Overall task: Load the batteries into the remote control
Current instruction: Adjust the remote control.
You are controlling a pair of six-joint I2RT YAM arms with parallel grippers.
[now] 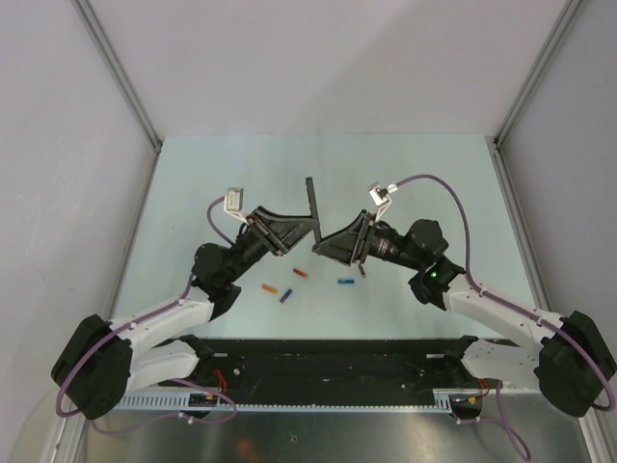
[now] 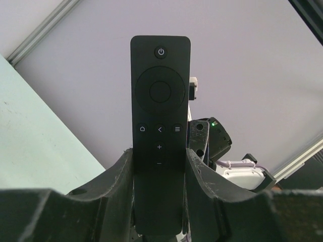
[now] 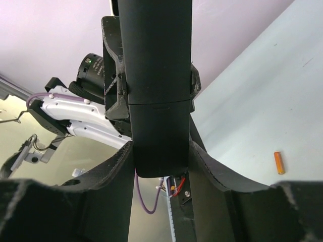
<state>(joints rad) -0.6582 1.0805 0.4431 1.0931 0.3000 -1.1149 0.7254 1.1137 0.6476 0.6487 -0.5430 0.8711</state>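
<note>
1. Remote control (image 1: 310, 201) is held level on its long edge above the table (image 1: 193, 193), caught between both grippers at one end.
2. Left gripper (image 2: 159, 161) pinches the remote's long edges, with the button face turned toward its wrist.
3. Right gripper (image 3: 161, 156) presses its fingers (image 3: 123, 166) on the same end from the plain back side.
4. Below the left gripper lie the orange battery (image 1: 270, 287), purple battery (image 1: 285, 296) and red battery (image 1: 300, 273).
5. Below the right gripper lie the blue battery (image 1: 344, 282) and dark grey battery (image 1: 362, 271).

Top view high, looking down on table (image 1: 405, 183); wrist views close, sharing remote (image 2: 160, 126), apparently opposite faces.
</note>
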